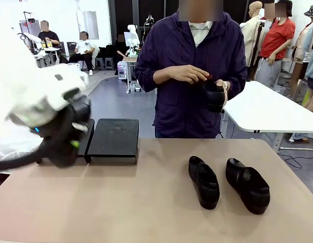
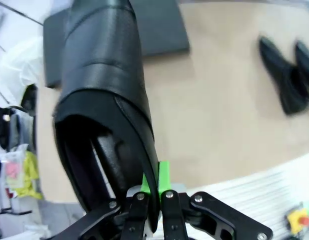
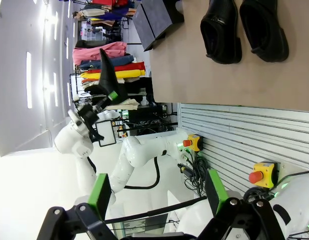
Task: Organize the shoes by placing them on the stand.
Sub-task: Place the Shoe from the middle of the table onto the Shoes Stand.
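Pinching the rim of one black shoe [image 2: 102,75], the left jaws are clamped on it and hold it up near the left end of the stand [image 1: 113,137]. The right jaws are wide apart and hold nothing. A second shoe [image 1: 203,181] and a third shoe [image 1: 247,185] lie side by side on the table [image 1: 146,215], well apart from the stand, and the person [image 1: 189,66] holds a fourth shoe [image 1: 214,96].

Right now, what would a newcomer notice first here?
The left end effector is clamped on the rim of a black shoe, holding it in the air at the left of the table, near the stand. A second shoe and a third shoe lie side by side on the right. The person at the far side holds a fourth shoe.
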Available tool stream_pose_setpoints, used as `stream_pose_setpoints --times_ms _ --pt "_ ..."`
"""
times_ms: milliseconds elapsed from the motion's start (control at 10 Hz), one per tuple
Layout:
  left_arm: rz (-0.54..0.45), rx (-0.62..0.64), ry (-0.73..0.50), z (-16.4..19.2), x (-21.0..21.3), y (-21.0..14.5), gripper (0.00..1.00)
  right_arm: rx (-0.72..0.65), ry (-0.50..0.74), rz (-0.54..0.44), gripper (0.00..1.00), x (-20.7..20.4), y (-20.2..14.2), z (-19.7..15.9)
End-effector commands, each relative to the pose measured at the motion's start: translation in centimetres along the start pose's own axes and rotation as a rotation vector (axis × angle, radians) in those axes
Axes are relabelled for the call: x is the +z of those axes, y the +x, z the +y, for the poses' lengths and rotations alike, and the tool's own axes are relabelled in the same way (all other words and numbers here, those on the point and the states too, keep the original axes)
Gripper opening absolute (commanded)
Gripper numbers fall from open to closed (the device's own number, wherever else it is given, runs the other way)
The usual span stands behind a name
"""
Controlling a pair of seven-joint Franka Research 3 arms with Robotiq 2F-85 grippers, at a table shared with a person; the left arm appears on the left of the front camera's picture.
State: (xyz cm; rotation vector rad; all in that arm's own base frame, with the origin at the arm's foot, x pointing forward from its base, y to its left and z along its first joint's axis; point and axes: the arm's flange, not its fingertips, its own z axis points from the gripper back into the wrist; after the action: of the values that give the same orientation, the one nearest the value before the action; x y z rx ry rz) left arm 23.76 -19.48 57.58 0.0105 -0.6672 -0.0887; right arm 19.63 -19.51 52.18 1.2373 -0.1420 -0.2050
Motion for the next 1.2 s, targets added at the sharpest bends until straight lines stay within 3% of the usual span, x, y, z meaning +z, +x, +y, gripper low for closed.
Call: stream_pose_setpoints --times_ms 0,200,400,500,600,700,1100 --pt "-0.084 0.066 0.046 10.3 -7.2 -5.2 0.00 0.026 0.005 0.004 1.00 0.3 -0.1 0.1" --pt "-0.035 -0.035 0.006 14.6 -9.6 -6.2 0.00 0.026 0.005 0.004 1.00 0.3 -0.1 0.1" --pt "0.082 -0.062 -0.041 17.1 -12.4 -7.5 0.00 0.026 0.005 0.004 1.00 0.3 -0.1 0.1" --pt "0.108 -0.021 -0.056 18.0 -12.6 -7.7 0.00 0.026 0.005 0.004 1.00 0.3 -0.1 0.1" --pt "0.086 0.106 -0.048 19.2 -11.3 -7.1 0.00 0.026 0.005 0.004 1.00 0.3 -0.1 0.1" --pt "0.122 -0.026 -0.015 16.7 -9.7 5.1 0.00 0.026 0.005 0.004 1.00 0.3 -0.1 0.1" --pt "0.143 -0.013 -0.024 17.0 -10.4 4.9 0.00 0.026 0.005 0.004 1.00 0.3 -0.1 0.1"
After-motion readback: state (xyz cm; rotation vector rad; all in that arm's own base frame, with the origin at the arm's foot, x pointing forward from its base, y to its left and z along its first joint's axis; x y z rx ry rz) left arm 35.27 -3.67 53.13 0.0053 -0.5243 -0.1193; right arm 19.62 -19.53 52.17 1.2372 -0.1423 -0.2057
